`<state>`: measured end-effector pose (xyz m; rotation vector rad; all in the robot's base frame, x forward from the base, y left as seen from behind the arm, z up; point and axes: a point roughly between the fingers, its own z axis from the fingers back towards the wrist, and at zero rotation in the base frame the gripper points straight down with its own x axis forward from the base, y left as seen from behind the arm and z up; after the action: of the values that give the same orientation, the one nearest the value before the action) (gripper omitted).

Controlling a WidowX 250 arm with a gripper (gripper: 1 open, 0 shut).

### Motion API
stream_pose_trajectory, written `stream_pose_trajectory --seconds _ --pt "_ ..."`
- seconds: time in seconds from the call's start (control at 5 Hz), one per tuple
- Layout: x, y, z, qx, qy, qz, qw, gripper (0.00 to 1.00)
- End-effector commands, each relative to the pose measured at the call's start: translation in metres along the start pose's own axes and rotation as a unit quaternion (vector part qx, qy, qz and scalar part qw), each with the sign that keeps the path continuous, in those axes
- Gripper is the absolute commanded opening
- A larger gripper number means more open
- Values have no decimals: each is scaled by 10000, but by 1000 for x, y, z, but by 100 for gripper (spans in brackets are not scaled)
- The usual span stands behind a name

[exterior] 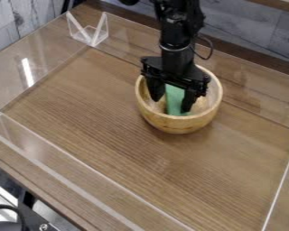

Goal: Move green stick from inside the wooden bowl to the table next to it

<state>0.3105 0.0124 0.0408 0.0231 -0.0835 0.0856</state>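
over bowl (166, 124), gripper (175, 89) wide open w/ nothing held, green stick (175, 100) btwn fingers
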Motion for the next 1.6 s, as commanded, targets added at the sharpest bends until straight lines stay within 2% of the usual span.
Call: stream_pose_trajectory --seconds 0.0,0.8,1.0,1.4 --pt "2 1 -3 50 -58 16 10000 100" --pt "2 1 -15 118 -49 90 9999 100" --pt "2 1 -17 111 -51 116 9999 0" --pt "0 5 -9 28 -1 175 9998 0"
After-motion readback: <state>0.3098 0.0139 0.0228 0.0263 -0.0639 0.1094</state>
